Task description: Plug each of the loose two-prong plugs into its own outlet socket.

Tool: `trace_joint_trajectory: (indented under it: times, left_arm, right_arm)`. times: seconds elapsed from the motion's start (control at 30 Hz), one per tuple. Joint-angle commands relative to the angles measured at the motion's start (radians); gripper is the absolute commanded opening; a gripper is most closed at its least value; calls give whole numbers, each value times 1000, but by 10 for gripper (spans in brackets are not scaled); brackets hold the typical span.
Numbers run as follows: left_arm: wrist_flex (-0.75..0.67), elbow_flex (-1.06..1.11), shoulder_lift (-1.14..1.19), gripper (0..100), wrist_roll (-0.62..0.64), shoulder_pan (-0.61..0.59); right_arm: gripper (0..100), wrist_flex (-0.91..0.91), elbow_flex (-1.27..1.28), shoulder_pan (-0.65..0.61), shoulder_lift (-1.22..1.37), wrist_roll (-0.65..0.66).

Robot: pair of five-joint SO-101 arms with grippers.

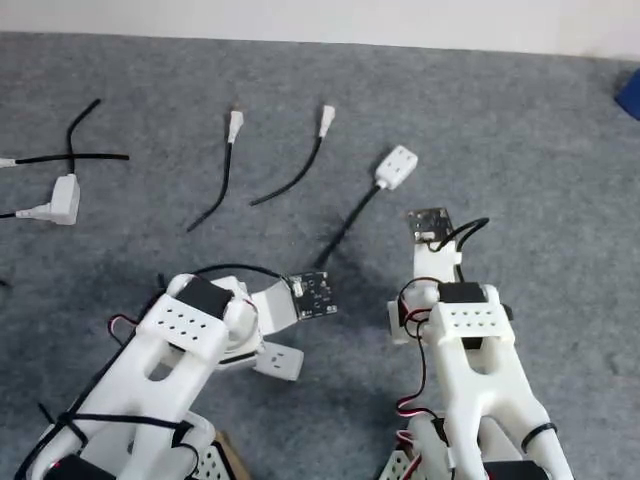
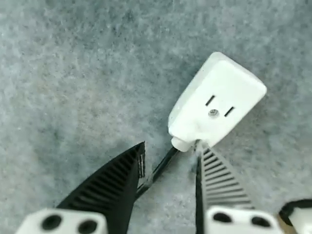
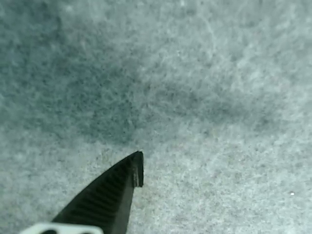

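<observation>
A white outlet socket [image 2: 217, 100] lies on the grey carpet, slots facing up, with its black cable [image 2: 158, 170] running back between my left gripper's [image 2: 169, 151] black fingers. That gripper is open; one fingertip [image 2: 201, 151] touches the socket's cable end. In the high view this socket [image 1: 280, 362] peeks out beside the left arm [image 1: 190, 320]. Two loose white plugs [image 1: 235, 125] [image 1: 326, 120] on short black cables lie at the far middle. Another socket [image 1: 396, 167] lies right of them, and one more socket [image 1: 62, 198] at the far left. One finger [image 3: 127, 178] of the right gripper hangs over bare carpet.
The right arm [image 1: 465, 330] stands at the front right, with its wrist board [image 1: 430, 228] right of the far socket's cable [image 1: 345, 225]. Crossed black cables [image 1: 72, 155] lie at the far left. A blue object [image 1: 630, 95] sits at the right edge.
</observation>
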Motion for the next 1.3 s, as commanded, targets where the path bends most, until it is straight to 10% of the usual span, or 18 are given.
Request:
trace_joint_trajectory:
  times: [0.0,0.4,1.27]
  left_arm:
    - [72,-21,-1,192,3,19]
    - [241,12,-295,151,8,22]
    - [-115,48,19,152,51,157]
  right_arm:
    - [568,-15,-5,-7,-21,12]
    - [568,-15,-5,-7,-21,12]
    - [568,-15,-5,-7,-21,12]
